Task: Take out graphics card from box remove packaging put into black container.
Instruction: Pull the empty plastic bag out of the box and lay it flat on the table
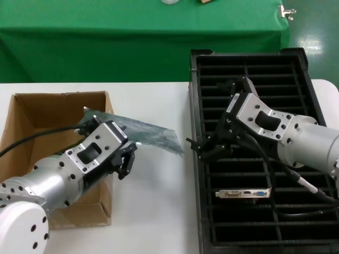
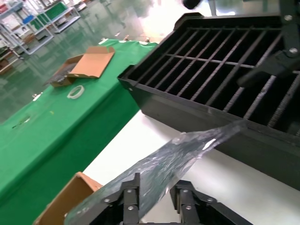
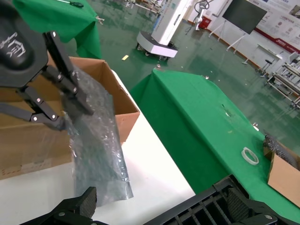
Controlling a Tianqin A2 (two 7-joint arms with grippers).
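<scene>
Nearest, the graphics card point(image 1: 243, 193) lay in a slot of the black container point(image 1: 197, 159). Above it hovered the right gripper point(image 1: 204, 145), fingers spread. Leftward, the left gripper point(image 1: 124, 159) pinched the packaging point(image 1: 153, 135) beside the box point(image 1: 32, 114).

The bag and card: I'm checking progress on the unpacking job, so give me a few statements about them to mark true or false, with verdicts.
1. The left hand grips the bag. True.
2. The card is still inside the bag. False: it sits in a slot of the tray.
3. The right hand holds the card. False: it is open, at the tray's edge near the bag's tip.
4. The bag lies flat in the box. False: it is held over the table, between box and tray.
</scene>
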